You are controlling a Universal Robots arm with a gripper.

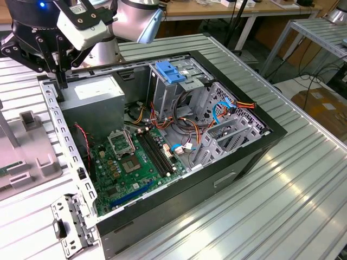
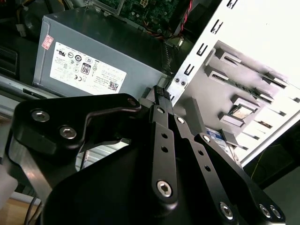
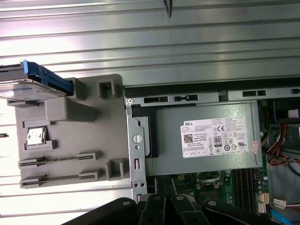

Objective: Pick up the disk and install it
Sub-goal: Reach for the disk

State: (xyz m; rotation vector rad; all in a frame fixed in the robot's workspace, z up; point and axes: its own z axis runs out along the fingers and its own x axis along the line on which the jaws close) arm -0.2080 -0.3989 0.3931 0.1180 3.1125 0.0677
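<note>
Black gripper hung empty, fingers pressed together, near grey metal power-supply box; silver blue-framed rectangular disk lay on grey plastic fixture.

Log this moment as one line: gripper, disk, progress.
gripper: fingers shut, empty, over case edge beside power-supply box | disk: on grey holder outside case, not gripped | install: not done

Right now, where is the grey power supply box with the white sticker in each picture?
Exterior view: the power supply box sits in the case corner at the exterior view's left.
Second wrist view: the box lies beside the slotted case wall, sticker facing the camera.
First wrist view: the box lies just inside that wall.
Shared landmark: the grey plastic holder outside the wall.
</note>
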